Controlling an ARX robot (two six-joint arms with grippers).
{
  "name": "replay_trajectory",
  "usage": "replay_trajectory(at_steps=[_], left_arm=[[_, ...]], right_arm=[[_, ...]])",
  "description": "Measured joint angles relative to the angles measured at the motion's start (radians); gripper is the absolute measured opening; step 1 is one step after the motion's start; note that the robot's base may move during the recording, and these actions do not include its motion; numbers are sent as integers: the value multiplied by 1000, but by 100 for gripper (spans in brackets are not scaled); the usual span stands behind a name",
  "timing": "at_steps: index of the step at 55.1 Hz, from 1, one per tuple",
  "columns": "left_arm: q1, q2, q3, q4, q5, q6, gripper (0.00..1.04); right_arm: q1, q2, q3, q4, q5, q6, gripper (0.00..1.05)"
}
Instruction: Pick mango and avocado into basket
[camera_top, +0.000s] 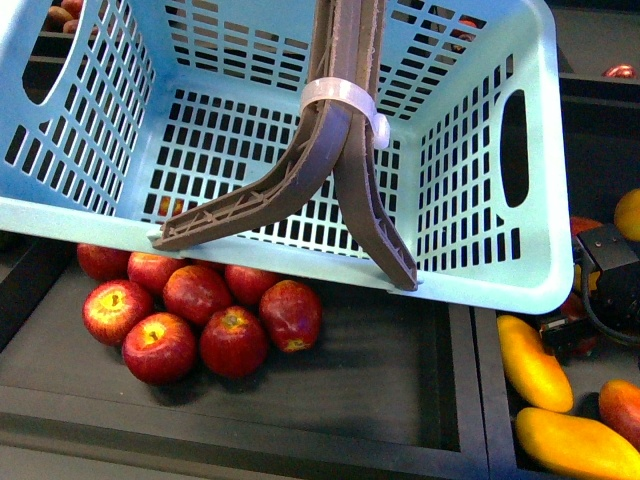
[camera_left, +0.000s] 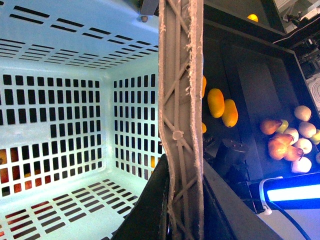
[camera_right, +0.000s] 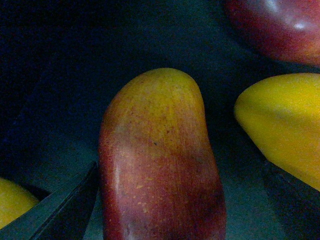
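Note:
The pale teal basket (camera_top: 300, 262) hangs in the air and fills the upper front view; its brown handles (camera_top: 345, 120) are bound by a white tie (camera_top: 345, 97). My left gripper (camera_left: 182, 212) is shut on the handles (camera_left: 181, 100), with the basket's inside (camera_left: 60, 125) beside it, holding no fruit. The dark red and orange mango (camera_right: 160, 160) lies in a dark tray. My right gripper (camera_right: 175, 200) is open with a finger (camera_right: 65, 210) on each side of the mango. Its arm (camera_top: 605, 275) shows at the right edge of the front view. The avocado is out of view.
Several red apples (camera_top: 200, 320) lie in a black tray under the basket. Yellow mangoes (camera_top: 535, 365) lie in the tray to the right, past a divider (camera_top: 480, 400). A yellow mango (camera_right: 280, 120) and a red fruit (camera_right: 280, 25) lie close to the gripped-around mango.

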Motion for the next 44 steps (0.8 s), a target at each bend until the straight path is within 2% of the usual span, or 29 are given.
replay_trajectory(at_steps=[21, 29, 31, 34, 44], left_arm=[[0, 0, 0, 0, 0, 0, 12], [0, 0, 0, 0, 0, 0, 12], [0, 0, 0, 0, 0, 0, 12], [0, 0, 0, 0, 0, 0, 12], [0, 0, 0, 0, 0, 0, 12]], right_arm=[[1, 29, 36, -6, 9, 55, 96], [7, 37, 36, -2, 10, 67, 78], [10, 39, 36, -1, 10, 72, 69], [11, 40, 35, 0, 12, 73, 62], [6, 39, 27, 8, 12, 74, 59]])
